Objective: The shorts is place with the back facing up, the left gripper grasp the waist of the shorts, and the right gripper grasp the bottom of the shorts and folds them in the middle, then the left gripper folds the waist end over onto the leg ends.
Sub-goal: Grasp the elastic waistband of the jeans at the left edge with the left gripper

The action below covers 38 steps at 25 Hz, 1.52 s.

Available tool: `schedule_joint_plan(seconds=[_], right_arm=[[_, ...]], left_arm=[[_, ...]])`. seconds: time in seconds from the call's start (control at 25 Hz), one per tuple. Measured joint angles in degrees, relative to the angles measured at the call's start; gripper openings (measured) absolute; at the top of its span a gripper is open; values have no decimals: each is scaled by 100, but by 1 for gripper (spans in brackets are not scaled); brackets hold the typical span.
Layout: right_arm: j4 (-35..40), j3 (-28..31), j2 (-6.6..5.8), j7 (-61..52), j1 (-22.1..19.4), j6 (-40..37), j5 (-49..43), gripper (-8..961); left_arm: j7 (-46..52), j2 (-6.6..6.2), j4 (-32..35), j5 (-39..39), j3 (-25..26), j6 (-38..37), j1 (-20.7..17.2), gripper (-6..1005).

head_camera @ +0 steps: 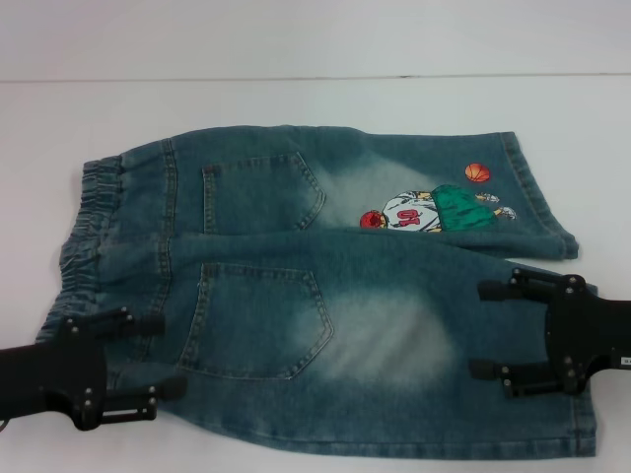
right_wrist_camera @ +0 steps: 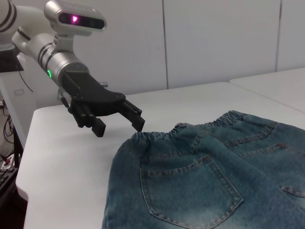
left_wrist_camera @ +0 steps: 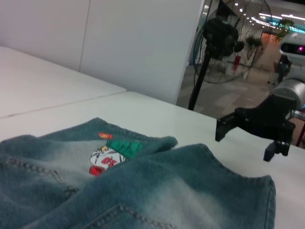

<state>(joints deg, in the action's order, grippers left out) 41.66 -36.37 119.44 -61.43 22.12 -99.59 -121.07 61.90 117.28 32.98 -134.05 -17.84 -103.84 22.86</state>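
on the white bench (head_camera: 296, 99) the shorts (head_camera: 325, 296) lie flat, back pockets up. left gripper (head_camera: 158, 360) hovers, fingers open, over the elastic waist (head_camera: 84, 212); right gripper (head_camera: 493, 330) hovers, fingers open, above the leg ends (head_camera: 582, 394). grasping step: each must descend and pinch its edge

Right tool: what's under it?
The right tool hovers open above the near leg's hem end of the shorts, which lie on the white table. The denim directly below its black body is hidden.
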Motion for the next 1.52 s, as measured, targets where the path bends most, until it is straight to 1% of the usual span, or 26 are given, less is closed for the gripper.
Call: schedule_joint_plan(seconds=[0.04,0.32,0.52,0.6,0.8,0.92,0.96,1.0,1.24,1.4,1.52], right_arm=[[0,-2,0,0,5,2,-4,942],[0,-35,0,-1,29,73,-7,941],[0,-18,12,-6,42,124,-6,941],[0,8,17,-7,46,145,4,941],[0,91,18,-9,44,247,26,942],[-10,96,18,-9,49,363,28,942],[-25,96,18,-9,56,389,29,942],[-35,96,19,-9,61,412,29,942],[-67,96,32,-9,93,489,32,941],[-73,96,36,-9,116,498,32,941],[-73,96,35,-10,117,511,32,942]], left_arm=[[3,0,8,-30,-1,1,-3,839],[6,9,55,-86,29,26,-15,840],[42,9,118,-70,82,190,-23,839],[208,39,312,-56,118,306,-47,838],[836,175,1317,-76,105,490,-210,837],[1203,201,1734,-158,69,608,-292,836],[1203,201,1734,-158,69,608,-292,836],[1418,214,1954,-237,84,722,-355,836],[1688,271,2130,-513,51,1173,-380,834],[1733,365,2113,-754,28,1499,-310,833],[1770,408,2112,-859,-23,1651,-278,833]])
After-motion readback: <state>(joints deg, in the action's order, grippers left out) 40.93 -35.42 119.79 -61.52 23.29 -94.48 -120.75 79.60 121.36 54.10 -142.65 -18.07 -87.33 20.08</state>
